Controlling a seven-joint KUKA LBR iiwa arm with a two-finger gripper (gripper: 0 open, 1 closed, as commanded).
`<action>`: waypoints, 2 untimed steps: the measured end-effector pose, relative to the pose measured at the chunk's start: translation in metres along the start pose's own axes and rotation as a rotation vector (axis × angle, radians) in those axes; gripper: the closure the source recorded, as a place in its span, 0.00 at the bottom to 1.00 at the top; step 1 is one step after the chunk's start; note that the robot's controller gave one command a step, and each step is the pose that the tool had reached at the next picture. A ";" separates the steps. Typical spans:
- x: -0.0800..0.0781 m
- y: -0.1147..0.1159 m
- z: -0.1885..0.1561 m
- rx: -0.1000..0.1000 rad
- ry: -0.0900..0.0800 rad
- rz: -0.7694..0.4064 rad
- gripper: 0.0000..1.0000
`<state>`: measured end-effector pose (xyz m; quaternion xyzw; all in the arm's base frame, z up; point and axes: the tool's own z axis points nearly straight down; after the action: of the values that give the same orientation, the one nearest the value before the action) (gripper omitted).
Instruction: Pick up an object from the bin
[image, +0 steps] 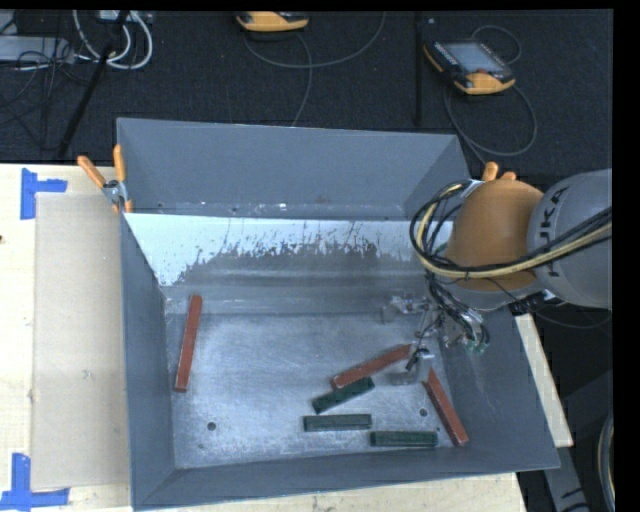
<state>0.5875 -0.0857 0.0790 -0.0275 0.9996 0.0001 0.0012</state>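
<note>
One grey metal bin (290, 190) takes up most of what we see, its floor scuffed and its back wall streaked. From the right the arm (575, 235) reaches in, its wrist under an orange cover (495, 235) looped with cables. The gripper (418, 358) hangs low over the right part of the floor. Whether it is open or closed we cannot tell. It sits at the upper right end of a slanted red-brown bar (370, 369), which lies right of the floor's middle. Just beside the gripper, a second red-brown bar (444, 407) runs toward the front right corner. A third red-brown bar (187, 342) lies well apart, along the left wall. Near the front we see a tilted green bar (342, 399) just below the slanted one, then a flat green bar (337, 423) and a front green bar (404, 438).
</note>
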 end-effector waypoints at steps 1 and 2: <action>0.000 0.000 0.000 0.000 0.001 -0.001 1.00; 0.002 0.028 -0.048 0.000 -0.002 -0.326 1.00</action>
<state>0.5834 -0.0579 0.1270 -0.1893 0.9819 0.0001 0.0021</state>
